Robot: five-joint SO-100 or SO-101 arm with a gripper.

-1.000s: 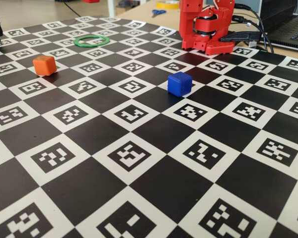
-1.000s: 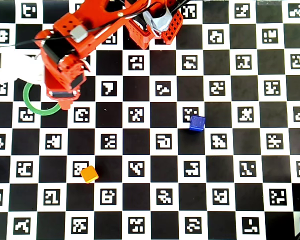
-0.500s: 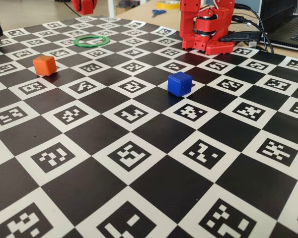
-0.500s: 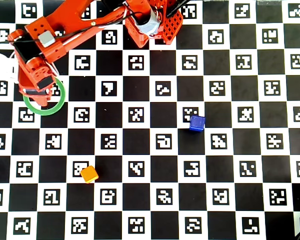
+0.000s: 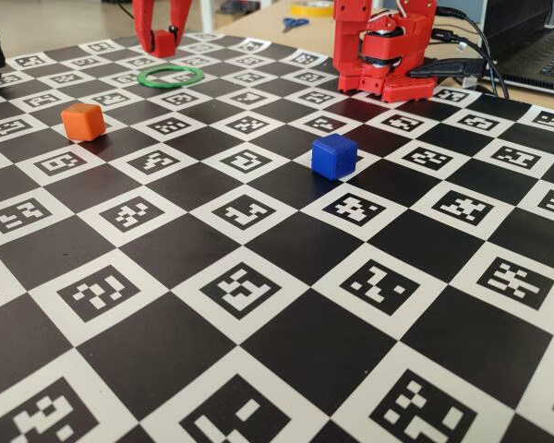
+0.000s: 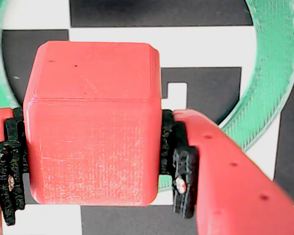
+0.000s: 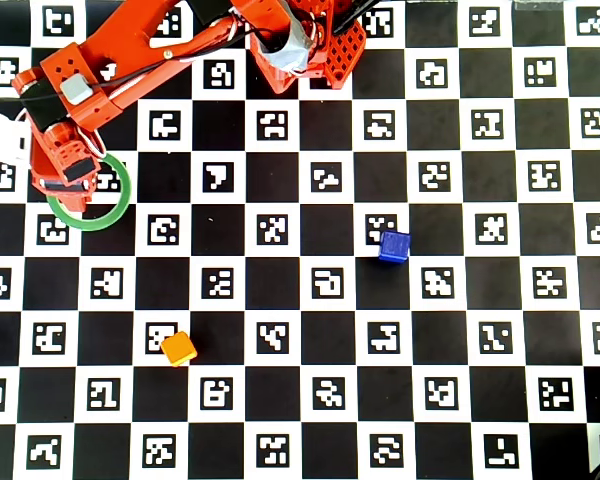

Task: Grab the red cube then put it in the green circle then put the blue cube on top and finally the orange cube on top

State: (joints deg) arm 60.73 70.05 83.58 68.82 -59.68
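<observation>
My gripper (image 6: 93, 161) is clamped on the red cube (image 6: 93, 122): in the wrist view the cube fills the middle of the frame, its two side faces pressed by my black-padded fingers (image 6: 181, 166) at the lower left and lower right. The cube is a matte red plastic block with rounded edges and fine printed layer lines across its front face; a few small dark specks mark the upper face. Behind it, the green circle (image 6: 274, 73) curves down the right side of the frame and shows again at the upper left corner, with the checkerboard mat (image 6: 152, 14) visible inside and outside it.

In the fixed view my gripper (image 5: 163, 41) hangs at the upper left of the frame with the red cube (image 5: 164, 42) between its tips, off the mat and above the far side of the green circle (image 5: 171, 77), which lies flat on the checkerboard mat (image 5: 258, 277).

In the overhead view my arm (image 7: 130, 50) reaches from the top centre to the left edge, and covers the upper left part of the green circle (image 7: 105, 212). The cube itself is hidden under the arm there.

The blue cube (image 7: 394, 246) sits right of centre, and the orange cube (image 7: 178, 348) at lower left, both on the mat and well apart from the ring.
</observation>
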